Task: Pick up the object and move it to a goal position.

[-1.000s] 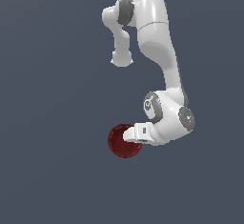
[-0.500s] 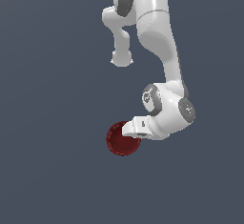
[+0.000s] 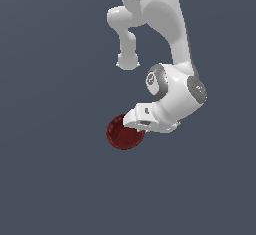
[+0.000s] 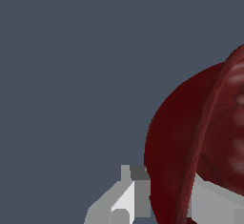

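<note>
The dark red bowl [image 3: 121, 133] with a ribbed rim hangs at the end of my arm, partly hidden by the white hand in the exterior view. My gripper [image 3: 138, 128] is shut on its rim. In the wrist view the bowl [image 4: 190, 137] fills one side, seen close and tilted. Its rim runs between the two grey-white fingers [image 4: 125, 200], one on the outer wall and one inside the bowl. The gripper [image 4: 169, 204] holds it at the edge.
A plain dark grey-blue surface [image 3: 55, 179] lies all around. The arm's white links [image 3: 172, 34] rise behind and above the bowl. No other objects show.
The arm has swung nearer to the exterior camera and the hand has risen. The bowl has moved up and slightly to the exterior view's left with the gripper.
</note>
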{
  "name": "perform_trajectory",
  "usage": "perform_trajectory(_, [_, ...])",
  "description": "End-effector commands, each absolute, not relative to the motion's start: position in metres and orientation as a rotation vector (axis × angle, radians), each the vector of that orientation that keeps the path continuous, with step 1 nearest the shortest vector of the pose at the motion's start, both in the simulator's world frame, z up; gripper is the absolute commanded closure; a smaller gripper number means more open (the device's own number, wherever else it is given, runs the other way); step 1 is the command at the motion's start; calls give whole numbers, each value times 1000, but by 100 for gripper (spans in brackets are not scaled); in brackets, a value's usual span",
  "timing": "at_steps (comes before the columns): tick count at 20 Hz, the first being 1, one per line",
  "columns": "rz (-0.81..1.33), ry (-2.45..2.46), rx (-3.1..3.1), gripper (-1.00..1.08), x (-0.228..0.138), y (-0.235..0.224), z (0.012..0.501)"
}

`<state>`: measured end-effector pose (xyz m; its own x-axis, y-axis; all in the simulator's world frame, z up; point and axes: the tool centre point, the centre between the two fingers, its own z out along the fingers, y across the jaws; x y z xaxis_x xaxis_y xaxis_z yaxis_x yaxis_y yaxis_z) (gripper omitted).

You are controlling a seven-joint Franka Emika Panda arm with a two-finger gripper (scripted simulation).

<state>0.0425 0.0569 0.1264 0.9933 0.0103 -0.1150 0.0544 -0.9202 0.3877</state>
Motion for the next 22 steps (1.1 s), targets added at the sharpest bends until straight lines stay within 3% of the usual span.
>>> perform_trajectory(1, [-151, 45, 2737, 108, 34, 52, 149])
perform_trajectory(22, [-150, 45, 2737, 108, -39, 9, 329])
